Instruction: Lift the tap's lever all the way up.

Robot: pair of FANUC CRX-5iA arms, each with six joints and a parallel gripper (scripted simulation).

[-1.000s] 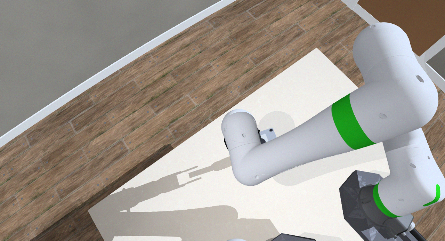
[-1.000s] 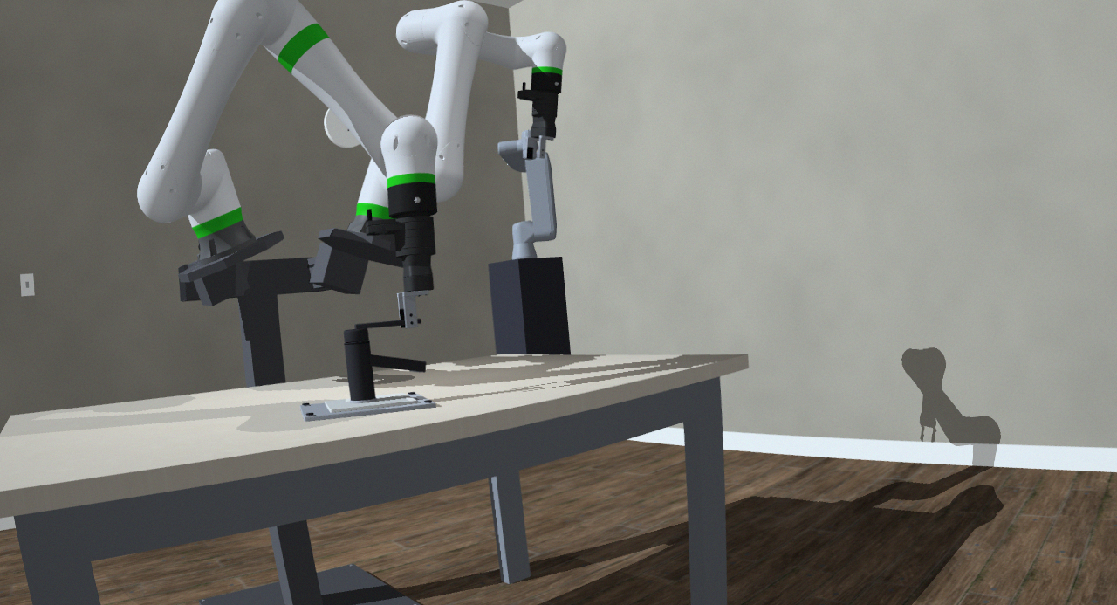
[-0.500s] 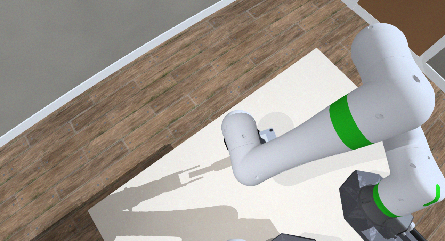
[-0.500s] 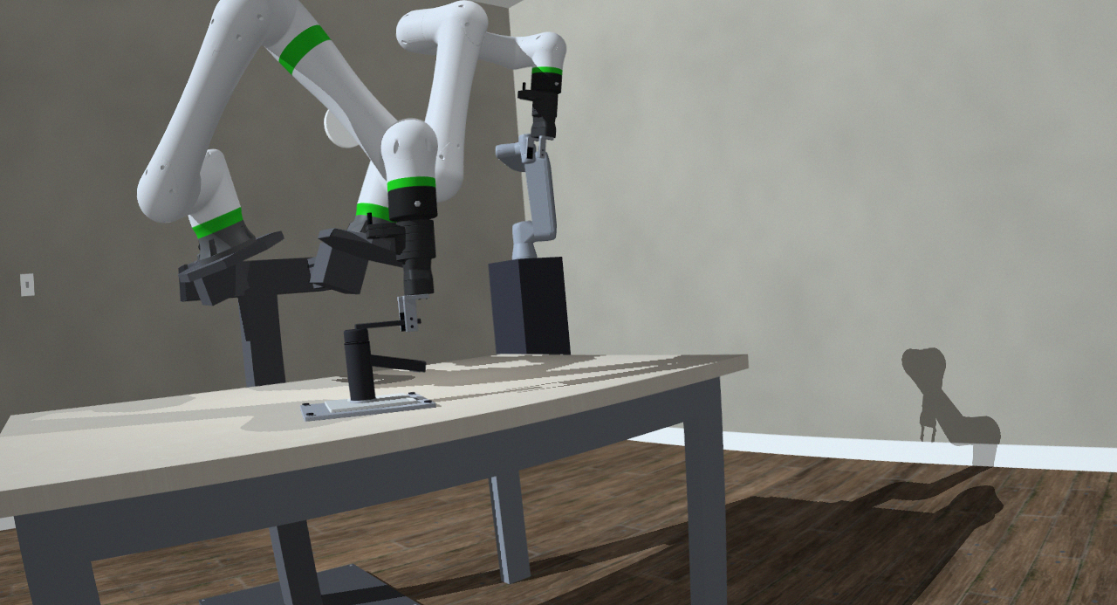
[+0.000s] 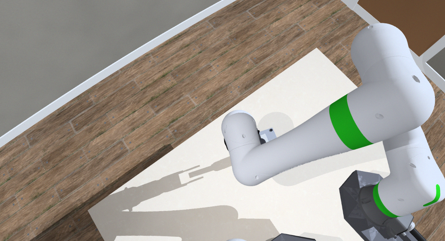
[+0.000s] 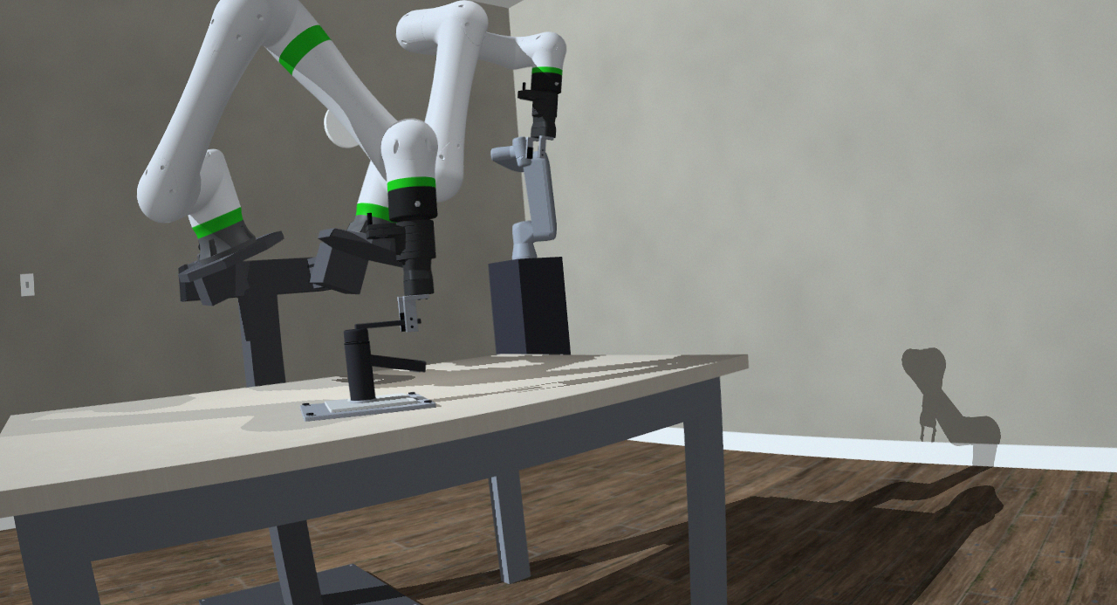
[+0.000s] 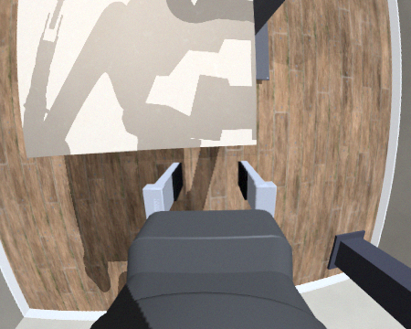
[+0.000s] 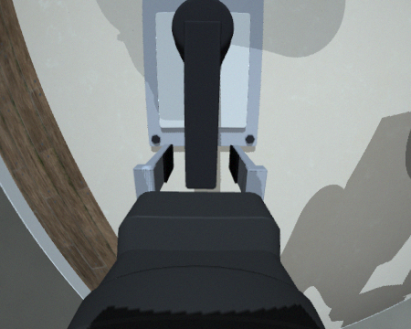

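Observation:
The black tap (image 6: 359, 371) stands upright on a pale base plate (image 5: 271, 133) (image 6: 327, 415) (image 8: 256, 91). Its flat black lever (image 6: 376, 325) (image 8: 202, 91) sticks out nearly level from the top, above the spout (image 6: 400, 362). My right gripper (image 6: 409, 322) (image 8: 201, 156) points down at the lever's free end. Its fingers are open, one on each side of the lever, with a gap on both sides. In the top view the arm hides the lever and this gripper. My left gripper (image 6: 536, 147) (image 7: 210, 173) is open and empty, high up and away from the tap.
The pale table (image 5: 314, 71) (image 6: 156, 445) (image 7: 100, 114) (image 8: 306, 91) carries the tap near one long edge. A grey jointed shape (image 6: 538, 199) on a dark pedestal (image 6: 544, 305) stands at the back, behind the left gripper in the exterior view. Arm shadows cross the table.

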